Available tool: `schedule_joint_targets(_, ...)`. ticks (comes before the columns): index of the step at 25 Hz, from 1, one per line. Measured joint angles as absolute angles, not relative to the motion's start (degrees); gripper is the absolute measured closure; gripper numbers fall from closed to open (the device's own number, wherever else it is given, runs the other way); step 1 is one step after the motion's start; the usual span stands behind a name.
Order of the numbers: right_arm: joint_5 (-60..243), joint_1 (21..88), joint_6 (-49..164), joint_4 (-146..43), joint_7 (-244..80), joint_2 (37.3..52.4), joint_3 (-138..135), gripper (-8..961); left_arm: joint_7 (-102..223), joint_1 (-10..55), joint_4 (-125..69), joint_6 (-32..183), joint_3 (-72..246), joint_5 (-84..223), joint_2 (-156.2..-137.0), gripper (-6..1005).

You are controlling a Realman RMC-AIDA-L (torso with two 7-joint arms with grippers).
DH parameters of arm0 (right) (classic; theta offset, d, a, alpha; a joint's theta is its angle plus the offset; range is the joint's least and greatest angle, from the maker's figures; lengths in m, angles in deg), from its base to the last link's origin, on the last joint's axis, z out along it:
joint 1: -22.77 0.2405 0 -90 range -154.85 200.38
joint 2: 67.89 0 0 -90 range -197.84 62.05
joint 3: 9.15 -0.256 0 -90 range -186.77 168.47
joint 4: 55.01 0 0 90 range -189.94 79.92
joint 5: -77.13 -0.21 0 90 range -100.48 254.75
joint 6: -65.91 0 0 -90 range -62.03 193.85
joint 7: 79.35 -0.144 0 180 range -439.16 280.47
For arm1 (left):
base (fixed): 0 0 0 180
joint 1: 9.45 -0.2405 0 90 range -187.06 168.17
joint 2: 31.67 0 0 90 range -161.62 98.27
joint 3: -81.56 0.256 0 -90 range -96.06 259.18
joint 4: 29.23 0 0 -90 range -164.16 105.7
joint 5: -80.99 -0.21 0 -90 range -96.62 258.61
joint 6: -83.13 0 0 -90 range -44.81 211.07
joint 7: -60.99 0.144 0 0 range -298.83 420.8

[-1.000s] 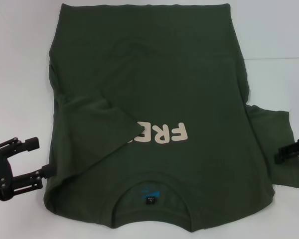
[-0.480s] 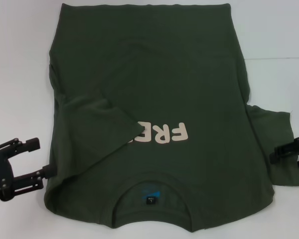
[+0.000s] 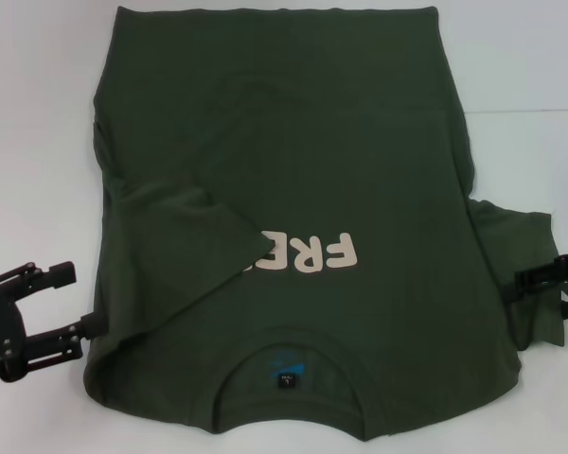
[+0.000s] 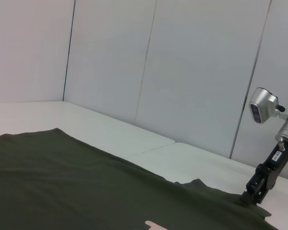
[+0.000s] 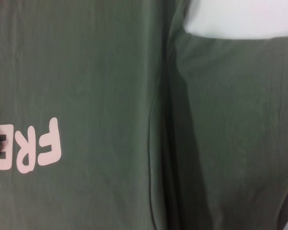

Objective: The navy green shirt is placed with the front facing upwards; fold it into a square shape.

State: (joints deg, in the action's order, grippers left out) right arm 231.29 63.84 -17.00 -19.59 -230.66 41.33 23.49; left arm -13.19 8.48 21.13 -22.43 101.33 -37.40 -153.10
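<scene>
The navy green shirt (image 3: 293, 142) lies flat and face up on the white table (image 3: 28, 142), with its collar and blue neck label (image 3: 286, 371) nearest me. Its left sleeve (image 3: 185, 246) is folded inward over the chest and covers part of the cream lettering (image 3: 308, 253). My left gripper (image 3: 87, 298) is open beside the shirt's left shoulder edge, its lower finger above the cloth. My right gripper (image 3: 549, 284) is open at the outer edge of the spread right sleeve (image 3: 516, 246). The right wrist view shows the lettering (image 5: 33, 148) and that sleeve (image 5: 230, 120). The left wrist view shows the shirt (image 4: 62, 182) and the right gripper (image 4: 252, 196).
White table surface runs along both sides of the shirt and beyond its hem. A table seam (image 3: 525, 112) runs off to the right. Grey wall panels (image 4: 182, 72) stand behind the table.
My right gripper has moved slightly left over the right sleeve, and the sleeve's outer edge has drawn inward with it. The left gripper has stayed put.
</scene>
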Motion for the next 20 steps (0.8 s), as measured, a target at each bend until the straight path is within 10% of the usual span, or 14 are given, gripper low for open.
schedule_joint_targets(10, 230.3, 63.5, -16.4, -20.0, -230.8, 41.18, 23.5, 68, -13.2, 8.6, 21.1, -22.4, 101.3, -37.4, -153.13, 166)
schedule_joint_targets(20, 230.4, 63.5, -16.0, -19.8, -231.3, 41.17, 23.5, 381, -13.2, 8.6, 21.1, -22.3, 101.3, -37.4, -153.14, 166)
